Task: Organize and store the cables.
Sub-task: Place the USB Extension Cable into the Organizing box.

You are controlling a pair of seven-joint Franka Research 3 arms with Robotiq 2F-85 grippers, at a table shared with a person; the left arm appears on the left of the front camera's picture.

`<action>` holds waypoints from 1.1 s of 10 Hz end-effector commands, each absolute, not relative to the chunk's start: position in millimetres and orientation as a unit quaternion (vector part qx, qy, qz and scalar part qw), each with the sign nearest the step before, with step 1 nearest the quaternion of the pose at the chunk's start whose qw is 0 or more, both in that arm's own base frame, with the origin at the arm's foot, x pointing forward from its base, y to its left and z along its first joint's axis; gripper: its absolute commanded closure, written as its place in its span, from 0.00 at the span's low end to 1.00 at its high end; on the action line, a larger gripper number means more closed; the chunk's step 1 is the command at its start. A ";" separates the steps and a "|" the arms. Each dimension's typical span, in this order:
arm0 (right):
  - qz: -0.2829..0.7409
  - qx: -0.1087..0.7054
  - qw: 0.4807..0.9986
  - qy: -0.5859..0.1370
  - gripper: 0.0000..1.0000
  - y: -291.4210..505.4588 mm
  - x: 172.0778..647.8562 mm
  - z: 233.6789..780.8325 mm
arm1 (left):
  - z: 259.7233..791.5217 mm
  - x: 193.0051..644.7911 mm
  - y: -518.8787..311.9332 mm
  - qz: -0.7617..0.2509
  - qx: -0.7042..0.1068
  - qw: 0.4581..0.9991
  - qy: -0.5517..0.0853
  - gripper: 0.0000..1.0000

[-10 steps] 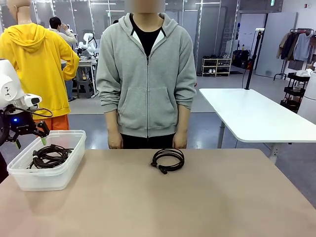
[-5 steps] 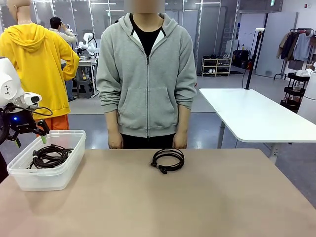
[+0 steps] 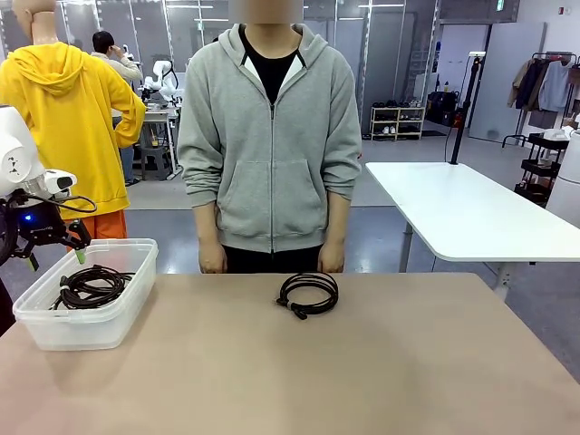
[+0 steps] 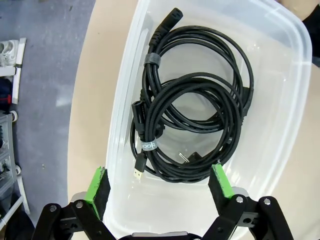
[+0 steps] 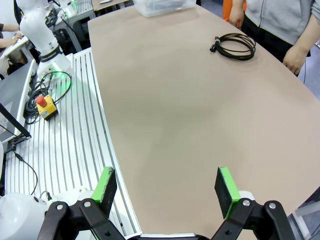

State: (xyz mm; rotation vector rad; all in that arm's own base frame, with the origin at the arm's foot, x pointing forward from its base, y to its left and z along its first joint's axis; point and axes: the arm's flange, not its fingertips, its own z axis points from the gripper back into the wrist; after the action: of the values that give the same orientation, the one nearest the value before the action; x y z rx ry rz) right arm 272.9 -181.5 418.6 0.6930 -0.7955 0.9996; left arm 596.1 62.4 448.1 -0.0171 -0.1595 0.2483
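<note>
A black coiled cable (image 3: 308,294) lies on the tan table in front of the person, and shows far off as the coil (image 5: 234,46) in the right wrist view. Two more coiled cables (image 3: 91,287) rest in the clear plastic bin (image 3: 127,304) at the table's left. From above they are a larger coil (image 4: 150,62) and a smaller one (image 4: 148,145) on top of it. My left gripper (image 3: 56,258) hangs open just above the bin's near end (image 4: 159,183), holding nothing. My right gripper (image 5: 165,185) is open over the table's near edge, far from the coil.
The person stands at the far side, hands (image 3: 210,263) hanging at the table edge. The bin's wall (image 4: 122,100) sits close to the table's left edge. A ribbed metal base with a red stop button (image 5: 42,102) lies beside the table. A white table (image 3: 462,213) stands behind on the right.
</note>
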 end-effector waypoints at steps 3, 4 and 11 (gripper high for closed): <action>0.457 0.317 0.747 -0.364 0.00 -181.5 272.9 418.6 | 465.2 557.4 59.5 0.104 -0.008 0.989 -0.101 0.00; 0.499 0.230 0.758 -0.352 0.00 -157.6 272.3 444.4 | 476.9 528.2 56.5 0.079 -0.015 0.991 -0.111 0.00; 0.603 0.157 0.688 -0.373 0.00 -130.6 245.3 472.3 | 506.6 406.6 -3.8 -0.125 -0.064 0.961 -0.239 0.00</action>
State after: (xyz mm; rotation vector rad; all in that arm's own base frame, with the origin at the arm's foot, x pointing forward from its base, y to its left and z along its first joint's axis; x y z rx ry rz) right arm 281.1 -136.6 492.2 0.3919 -0.8115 1.2744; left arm 414.8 1.3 515.4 -0.0580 -0.3962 -0.1487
